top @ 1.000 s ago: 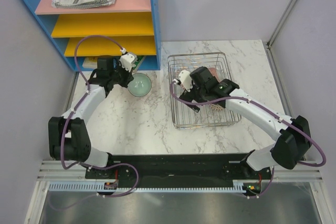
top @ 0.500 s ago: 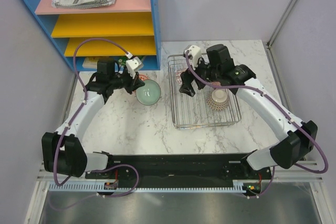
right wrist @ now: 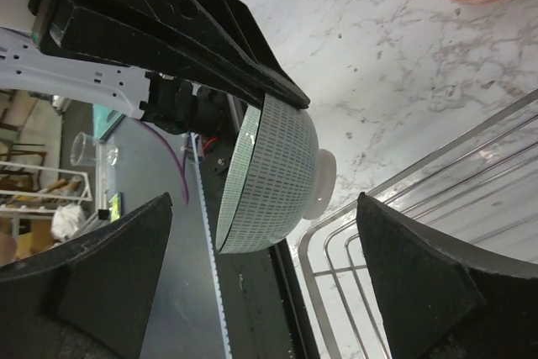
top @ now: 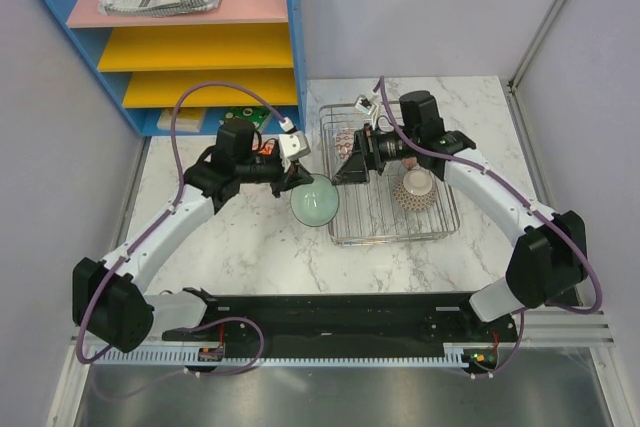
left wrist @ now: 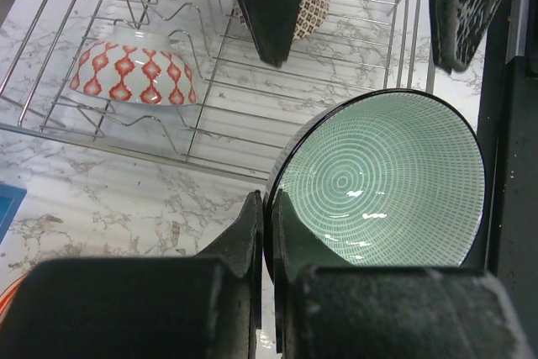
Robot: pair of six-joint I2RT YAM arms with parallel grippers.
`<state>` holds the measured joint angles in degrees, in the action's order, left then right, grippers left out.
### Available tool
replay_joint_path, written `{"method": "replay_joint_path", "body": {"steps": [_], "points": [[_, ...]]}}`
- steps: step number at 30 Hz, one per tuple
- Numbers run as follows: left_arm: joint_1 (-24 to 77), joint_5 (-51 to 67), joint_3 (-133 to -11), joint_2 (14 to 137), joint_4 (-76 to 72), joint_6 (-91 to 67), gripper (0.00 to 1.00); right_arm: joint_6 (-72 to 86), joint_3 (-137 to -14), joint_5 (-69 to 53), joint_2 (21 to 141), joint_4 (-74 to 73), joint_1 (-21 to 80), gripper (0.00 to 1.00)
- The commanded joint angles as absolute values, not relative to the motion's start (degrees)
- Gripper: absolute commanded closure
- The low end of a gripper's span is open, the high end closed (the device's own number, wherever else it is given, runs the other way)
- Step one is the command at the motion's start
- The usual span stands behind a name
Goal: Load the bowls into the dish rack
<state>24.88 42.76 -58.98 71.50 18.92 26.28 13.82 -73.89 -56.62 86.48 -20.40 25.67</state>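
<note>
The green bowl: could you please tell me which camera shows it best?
The left wrist view: the green bowl is close, its ringed inside and gripped rim clear. The right wrist view shows its outside and foot from the side; the top view shows it small.

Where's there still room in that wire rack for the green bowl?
The near strip of the chrome wire dish rack, between its front rim and the beige mesh-patterned bowl, is bare. The far end is crowded by the red-and-white patterned bowl and the open right hand.
</note>
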Motion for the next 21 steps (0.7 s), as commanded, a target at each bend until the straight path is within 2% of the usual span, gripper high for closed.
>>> {"method": "replay_joint_path", "body": {"steps": [1, 10, 21], "points": [[27.3, 39.7, -62.2, 69.4, 13.4, 27.6, 0.98, 19.3, -69.3, -63.9, 84.9, -11.3, 25.6, 0.02], [28.7, 36.8, -64.3, 69.3, 13.4, 27.1, 0.98, 21.4, -63.9, -69.5, 86.0, -6.6, 25.7, 0.02], [29.6, 38.2, -65.0, 69.2, 13.5, 25.9, 0.98, 21.5, -64.4, -73.3, 88.4, -5.7, 25.7, 0.03]]}}
